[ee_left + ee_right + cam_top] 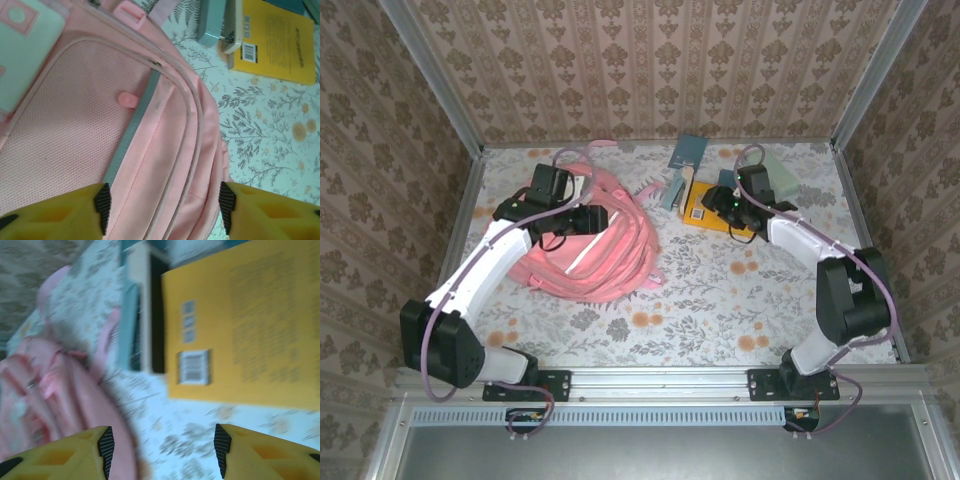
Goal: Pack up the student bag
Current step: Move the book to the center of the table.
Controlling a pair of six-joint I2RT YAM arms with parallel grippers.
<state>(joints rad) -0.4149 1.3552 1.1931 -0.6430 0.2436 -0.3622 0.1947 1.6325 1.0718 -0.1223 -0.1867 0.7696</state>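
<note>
One open left pincer [163,206] above student bag [95,130].

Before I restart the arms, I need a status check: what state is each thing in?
Bag, lying flat on the table, front pocket looks zipped.
Yellow book, closed, flat, barcode side up.
Left gripper, jaws open over the bag, empty.
Right gripper, jaws open above the table by the book, empty.
</note>
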